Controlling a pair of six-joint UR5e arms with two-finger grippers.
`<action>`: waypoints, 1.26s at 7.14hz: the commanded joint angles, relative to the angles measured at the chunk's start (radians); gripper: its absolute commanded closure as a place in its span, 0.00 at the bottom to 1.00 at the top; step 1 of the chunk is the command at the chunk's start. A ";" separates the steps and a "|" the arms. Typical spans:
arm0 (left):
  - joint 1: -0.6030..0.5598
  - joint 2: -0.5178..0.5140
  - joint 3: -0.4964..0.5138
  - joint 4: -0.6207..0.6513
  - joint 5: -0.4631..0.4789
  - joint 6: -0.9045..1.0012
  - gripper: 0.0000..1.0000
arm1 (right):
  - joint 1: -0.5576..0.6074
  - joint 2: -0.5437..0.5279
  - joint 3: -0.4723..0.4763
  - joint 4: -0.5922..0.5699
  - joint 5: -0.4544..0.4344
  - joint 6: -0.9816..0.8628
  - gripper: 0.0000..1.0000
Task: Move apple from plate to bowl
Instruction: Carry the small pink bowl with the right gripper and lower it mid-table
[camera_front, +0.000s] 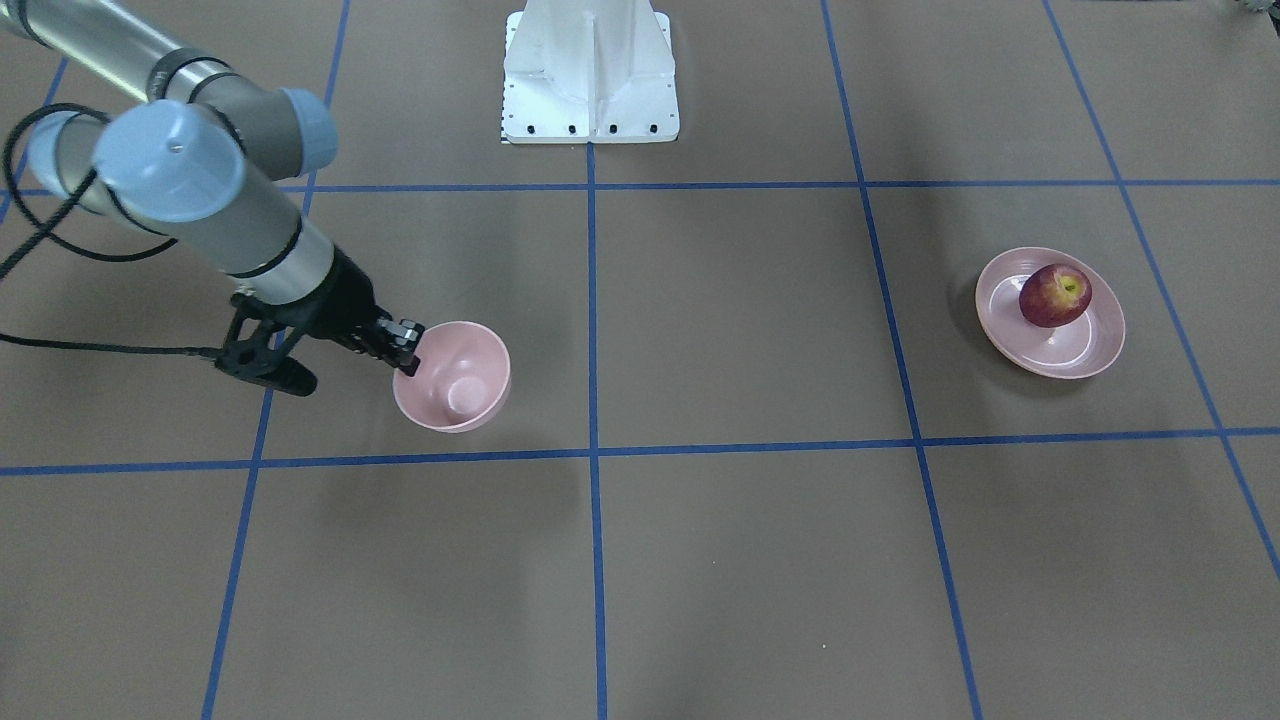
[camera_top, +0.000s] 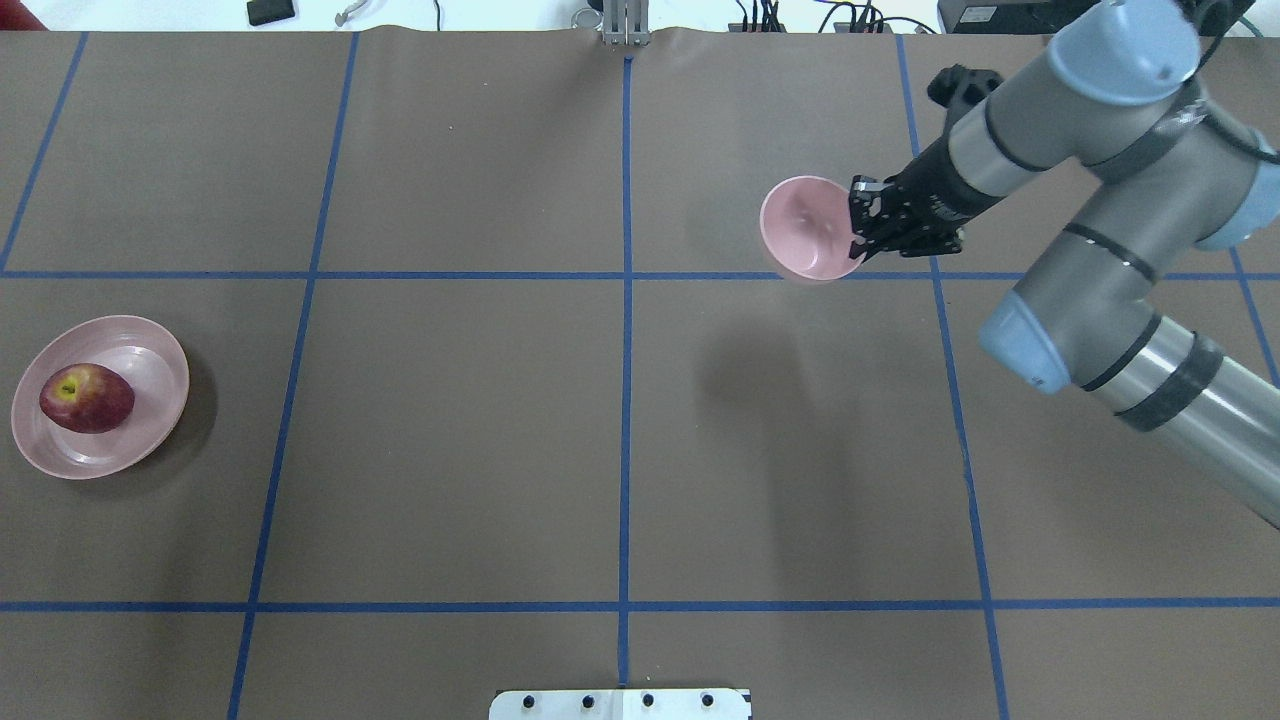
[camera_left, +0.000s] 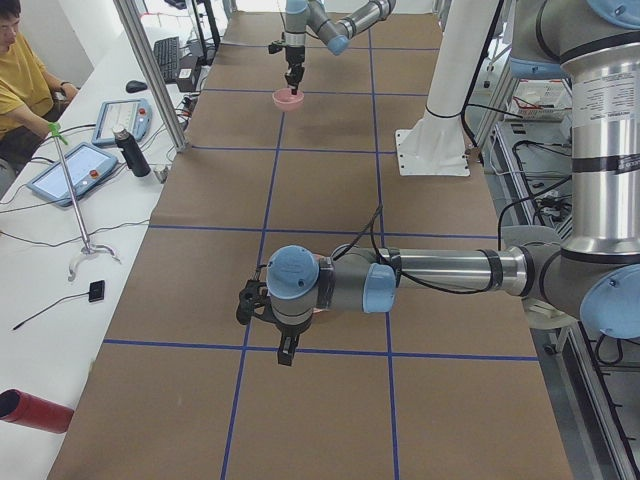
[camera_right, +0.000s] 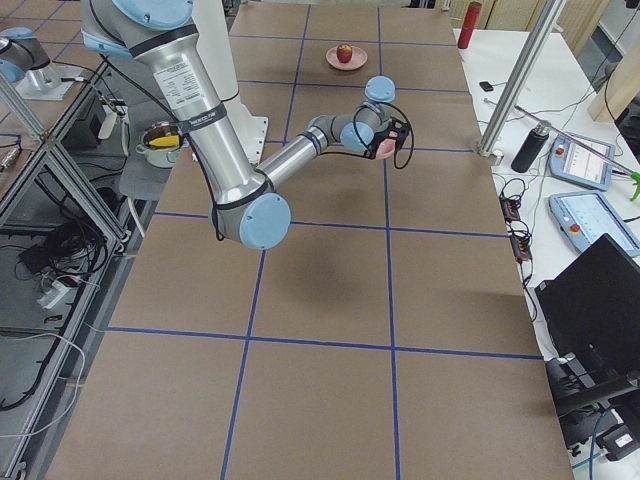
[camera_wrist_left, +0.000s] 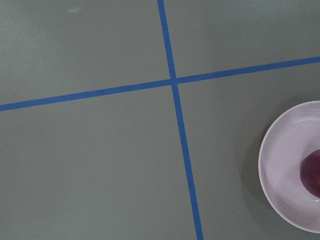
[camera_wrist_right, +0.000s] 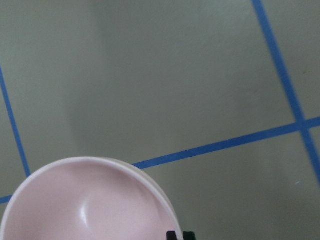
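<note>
The dark-red apple (camera_top: 87, 398) lies on the pale-pink plate (camera_top: 150, 350) at the table's left end; both also show in the front view, apple (camera_front: 1054, 295) on plate (camera_front: 1085, 355), and at the right edge of the left wrist view, apple (camera_wrist_left: 312, 172) on plate (camera_wrist_left: 285, 160). My right gripper (camera_top: 858, 225) is shut on the rim of the small pink bowl (camera_top: 810, 228) and holds it tilted above the table, far from the plate. The bowl also shows in the right wrist view (camera_wrist_right: 85, 205). My left gripper (camera_left: 286, 352) shows only in the exterior left view; I cannot tell whether it is open or shut.
Blue tape lines (camera_top: 627, 300) divide the brown table into squares. The white robot base (camera_front: 590, 70) stands at the table's edge. An operator (camera_left: 20, 90) sits beside the table with tablets and a bottle.
</note>
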 joint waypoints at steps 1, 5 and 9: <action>0.000 0.003 0.004 0.000 0.000 0.000 0.02 | -0.134 0.151 -0.082 -0.107 -0.139 0.172 1.00; 0.002 0.006 0.005 0.000 0.000 0.002 0.02 | -0.196 0.171 -0.130 -0.053 -0.217 0.179 1.00; 0.002 0.006 0.005 0.000 0.000 0.000 0.02 | -0.202 0.167 -0.182 0.021 -0.227 0.175 0.49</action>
